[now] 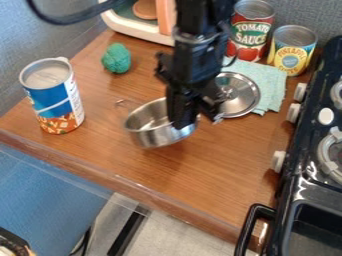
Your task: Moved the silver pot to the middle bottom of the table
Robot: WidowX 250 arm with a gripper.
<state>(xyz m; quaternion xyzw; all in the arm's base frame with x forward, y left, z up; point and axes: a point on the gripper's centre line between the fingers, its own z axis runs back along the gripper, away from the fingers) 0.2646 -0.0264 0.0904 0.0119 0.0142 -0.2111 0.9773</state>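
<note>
- Pincer (196, 120) meets the silver pot (148, 136); its opening and any grip cannot be told.
- Silver pot tilts near mid-desk (217, 175), beside the lid (242, 95).
- Step: apparently securing; next move calls for frontward transport, then level placement.

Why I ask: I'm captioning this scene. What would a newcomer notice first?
Probably the black gripper, hanging down at the silver pot near the middle of the wooden table. Next might come the bright blue can at the picture's left, then the red can behind the round metal lid.
</note>
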